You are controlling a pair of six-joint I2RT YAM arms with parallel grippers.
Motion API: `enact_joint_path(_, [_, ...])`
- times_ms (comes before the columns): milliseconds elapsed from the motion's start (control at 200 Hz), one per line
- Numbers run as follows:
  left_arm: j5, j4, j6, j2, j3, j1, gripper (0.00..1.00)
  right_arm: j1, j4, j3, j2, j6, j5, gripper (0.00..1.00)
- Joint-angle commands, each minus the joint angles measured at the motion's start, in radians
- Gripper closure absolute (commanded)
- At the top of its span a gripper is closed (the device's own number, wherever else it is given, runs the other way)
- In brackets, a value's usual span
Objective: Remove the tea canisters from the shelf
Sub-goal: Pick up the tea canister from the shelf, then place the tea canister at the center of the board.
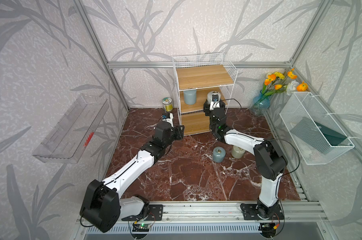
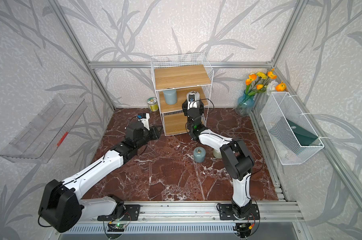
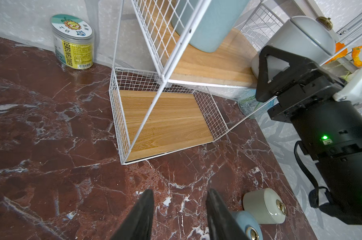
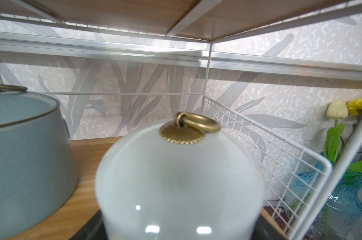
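Right gripper [image 1: 213,102] straddles white canister [image 4: 180,182], right end of shelf's [image 1: 204,77] middle board. Clamped or not, can't tell. Grip low on the body, lift slightly, back straight out toward near side, clear of side mesh [image 4: 259,149] and blue-grey canister [image 1: 190,96] on the left. Left gripper [image 3: 180,191] part open, empty.

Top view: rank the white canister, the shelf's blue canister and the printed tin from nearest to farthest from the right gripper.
1. white canister, between the jaws of the right gripper.
2. blue canister, same board, other end.
3. printed tin, on the tabletop outside the shelf.
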Motion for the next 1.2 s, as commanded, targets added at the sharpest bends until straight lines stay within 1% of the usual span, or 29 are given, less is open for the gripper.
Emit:
enact_joint_path(0, [0.012,0.025,-0.003,0.001,-0.01,0.003,0.57,0.005,0.01,-0.013,-0.036,-0.026,-0.014,0.52])
enact_joint_path(350, [0.02,0.035,-0.012,0.016,-0.009,0.003,0.57,0.013,0.035,-0.08,-0.093,-0.012,-0.042,0.52])
enact_joint_path(755, [0.009,0.035,-0.014,0.017,-0.016,0.003,0.57,0.018,0.041,-0.115,-0.131,0.015,-0.076,0.52])
enact_joint_path(930, [0.011,0.042,-0.015,0.025,-0.016,0.004,0.57,0.03,0.077,-0.154,-0.171,0.011,-0.081,0.51])
enact_joint_path(1195, [0.022,0.043,-0.02,0.037,-0.012,0.004,0.57,0.037,0.084,-0.204,-0.222,0.023,-0.088,0.51])
